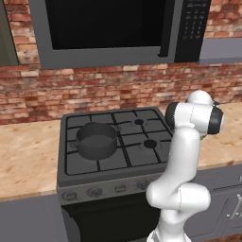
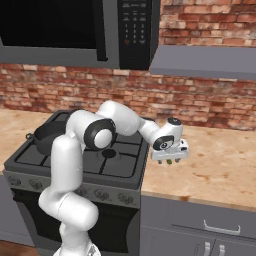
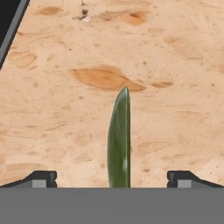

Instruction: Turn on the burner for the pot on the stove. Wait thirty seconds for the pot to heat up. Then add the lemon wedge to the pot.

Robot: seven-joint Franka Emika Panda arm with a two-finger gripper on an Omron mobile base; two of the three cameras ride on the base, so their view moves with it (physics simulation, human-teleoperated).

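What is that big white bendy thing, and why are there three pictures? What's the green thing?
The white thing is a robot arm in a pretend kitchen. Two pictures come from cameras behind it, one on each side. They show the stove with a grey pot on it. The third comes from a camera on the arm's hand, looking down at the counter. The hand is a gripper, open and holding nothing. The green sliver between its fingertips is a lemon wedge lying on the counter.

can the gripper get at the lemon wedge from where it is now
Probably yes: the open gripper hangs just above the lemon wedge, which lies between its fingertips on bare counter, with nothing in between.
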